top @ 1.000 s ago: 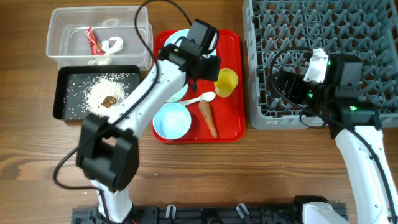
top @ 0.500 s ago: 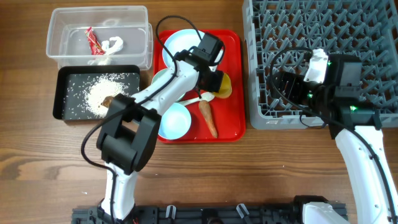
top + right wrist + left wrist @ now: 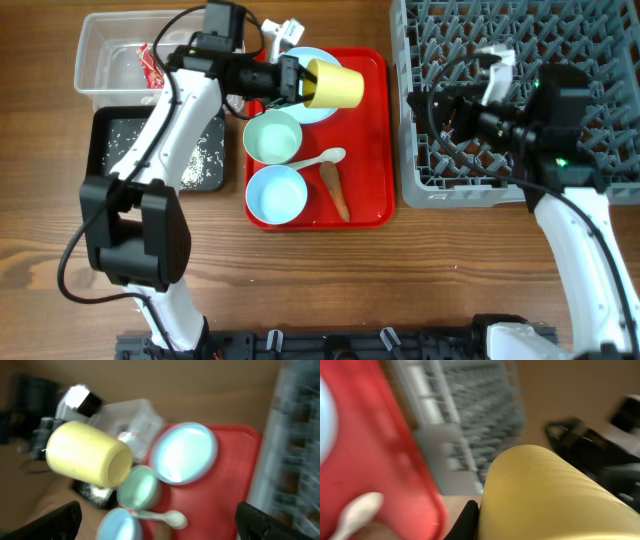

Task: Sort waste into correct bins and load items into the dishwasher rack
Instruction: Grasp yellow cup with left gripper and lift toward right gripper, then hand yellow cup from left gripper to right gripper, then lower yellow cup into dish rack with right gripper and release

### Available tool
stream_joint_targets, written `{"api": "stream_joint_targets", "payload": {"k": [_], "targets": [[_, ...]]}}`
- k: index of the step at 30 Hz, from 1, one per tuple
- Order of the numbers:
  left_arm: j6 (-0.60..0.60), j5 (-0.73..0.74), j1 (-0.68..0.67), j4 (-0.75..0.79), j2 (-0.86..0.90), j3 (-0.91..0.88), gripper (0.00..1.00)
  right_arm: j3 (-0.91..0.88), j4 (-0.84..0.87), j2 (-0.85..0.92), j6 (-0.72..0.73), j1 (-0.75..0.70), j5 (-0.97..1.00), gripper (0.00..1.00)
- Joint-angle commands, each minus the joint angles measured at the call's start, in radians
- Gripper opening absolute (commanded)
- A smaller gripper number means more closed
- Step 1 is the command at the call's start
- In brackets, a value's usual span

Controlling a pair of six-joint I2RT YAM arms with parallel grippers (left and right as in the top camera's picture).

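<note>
A flat red serving tray (image 3: 370,190) lies on the brown wooden table (image 3: 450,280).

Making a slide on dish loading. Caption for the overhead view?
Left gripper holds the yellow cup sideways over the red tray; right gripper open above the dishwasher rack.
</note>
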Motion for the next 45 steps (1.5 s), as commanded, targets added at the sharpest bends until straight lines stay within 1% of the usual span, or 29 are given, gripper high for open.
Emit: {"api": "stream_joint_targets", "payload": {"k": [1, 4, 6, 7, 8, 10, 13, 15, 16, 17, 19, 21, 23, 24, 25, 26, 29, 30, 33, 35, 36, 37, 38, 39, 40, 41, 42, 44, 45], "targets": [[0.006, 0.292, 0.011, 0.024, -0.013, 0.010, 0.04, 0.015, 0.146, 0.095, 0.007, 0.016, -0.359, 1.00], [0.006, 0.312, 0.006, 0.027, -0.013, 0.010, 0.04, 0.015, 0.295, 0.166, 0.034, 0.078, -0.463, 1.00], [0.005, 0.312, 0.001, 0.026, -0.013, 0.010, 0.04, 0.015, 0.348, 0.179, 0.043, 0.119, -0.462, 1.00], [0.005, 0.313, -0.003, 0.026, -0.013, 0.010, 0.04, 0.015, 0.407, 0.179, 0.054, 0.145, -0.461, 1.00], [0.005, 0.313, -0.009, 0.026, -0.013, 0.010, 0.04, 0.015, 0.462, 0.179, 0.069, 0.164, -0.445, 1.00], [0.005, 0.346, -0.025, 0.027, -0.013, 0.010, 0.04, 0.015, 0.518, 0.187, 0.137, 0.201, -0.357, 1.00], [0.006, 0.409, -0.041, 0.027, -0.013, 0.010, 0.04, 0.015, 0.538, 0.206, 0.149, 0.220, -0.340, 0.99], [0.006, 0.410, -0.043, 0.027, -0.013, 0.010, 0.04, 0.015, 0.553, 0.209, 0.158, 0.220, -0.341, 0.90], [0.006, 0.410, -0.043, 0.027, -0.013, 0.010, 0.04, 0.015, 0.577, 0.209, 0.184, 0.220, -0.340, 0.76], [0.006, 0.410, -0.043, 0.027, -0.013, 0.010, 0.04, 0.015, 0.603, 0.209, 0.205, 0.220, -0.340, 0.67], [0.006, 0.394, -0.043, 0.027, -0.013, 0.010, 0.04, 0.015, 0.658, 0.209, 0.238, 0.220, -0.341, 0.66], [0.006, 0.387, -0.043, 0.027, -0.013, 0.010, 0.04, 0.015, 0.672, 0.209, 0.237, 0.220, -0.341, 0.66], [0.006, 0.387, -0.043, 0.027, -0.013, 0.010, 0.04, 0.015, 0.672, 0.209, 0.237, 0.220, -0.345, 0.62], [0.006, 0.386, -0.043, 0.027, -0.013, 0.010, 0.06, 0.015, 0.672, 0.209, 0.237, 0.220, -0.344, 0.60], [0.006, 0.386, -0.043, 0.027, -0.013, 0.010, 0.12, 0.015, 0.672, 0.209, 0.236, 0.219, -0.344, 0.60], [0.006, 0.378, -0.043, 0.027, -0.013, 0.010, 0.25, 0.015, 0.672, 0.209, 0.233, 0.219, -0.344, 0.59], [0.006, 0.360, -0.043, 0.027, -0.013, 0.010, 0.39, 0.015, 0.662, 0.209, 0.237, 0.177, -0.347, 0.53], [0.006, 0.360, -0.043, 0.027, -0.013, 0.010, 0.44, 0.015, 0.638, 0.209, 0.236, 0.139, -0.359, 0.52], [0.006, 0.360, -0.043, 0.027, -0.013, 0.010, 0.48, 0.015, 0.535, 0.209, 0.223, 0.032, -0.375, 0.52], [0.006, 0.341, -0.043, 0.027, -0.013, 0.010, 0.50, 0.015, 0.422, 0.209, 0.190, -0.031, -0.363, 0.52], [0.006, 0.317, -0.043, 0.027, -0.013, 0.010, 0.51, 0.015, 0.354, 0.207, 0.181, -0.048, -0.338, 0.52], [0.006, 0.259, -0.043, 0.027, -0.013, 0.010, 0.53, 0.015, 0.293, 0.200, 0.174, -0.060, -0.310, 0.52], [0.006, 0.201, -0.043, 0.027, -0.013, 0.010, 0.53, 0.015, 0.256, 0.190, 0.161, -0.064, -0.306, 0.52], [0.006, 0.126, -0.043, 0.027, -0.013, 0.010, 0.53, 0.016, 0.200, 0.170, 0.156, -0.064, -0.256, 0.52], [0.006, 0.064, -0.043, 0.026, -0.013, 0.010, 0.53, 0.016, 0.147, 0.150, 0.148, -0.066, -0.193, 0.52], [0.006, -0.013, -0.043, 0.018, -0.013, 0.010, 0.54, 0.021, 0.041, 0.112, 0.115, -0.067, -0.064, 0.52], [0.006, -0.159, -0.043, -0.005, -0.013, 0.010, 0.54, 0.056, -0.148, 0.057, 0.069, -0.067, 0.146, 0.53], [0.006, -0.365, -0.043, -0.045, -0.013, 0.010, 0.54, 0.143, -0.404, -0.004, 0.050, -0.066, 0.427, 0.53], [0.006, -0.442, -0.043, -0.058, -0.013, 0.010, 0.54, 0.174, -0.475, -0.015, 0.051, -0.064, 0.505, 0.53]]}}
